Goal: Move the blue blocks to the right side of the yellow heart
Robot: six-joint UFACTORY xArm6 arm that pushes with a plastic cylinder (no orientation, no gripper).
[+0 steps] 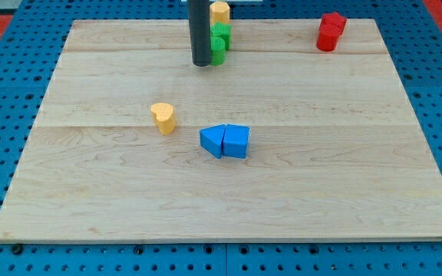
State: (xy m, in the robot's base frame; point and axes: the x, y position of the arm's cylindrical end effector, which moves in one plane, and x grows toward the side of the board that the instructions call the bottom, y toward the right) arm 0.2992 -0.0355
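Camera view: my tip [201,64] rests high on the board, far from the two blue blocks.

You'll find my tip at the upper middle of the frame, touching or just beside the green block [220,43], with an orange block [220,12] right behind that one. It is a bare rod, with nothing to open or close. The blue blocks, a cube-like one [212,141] and a wedge-like one [236,141], sit touching each other near the centre, just to the lower right of the yellow heart [163,118]. Two red blocks stand together at the upper right of the wooden board [344,192].
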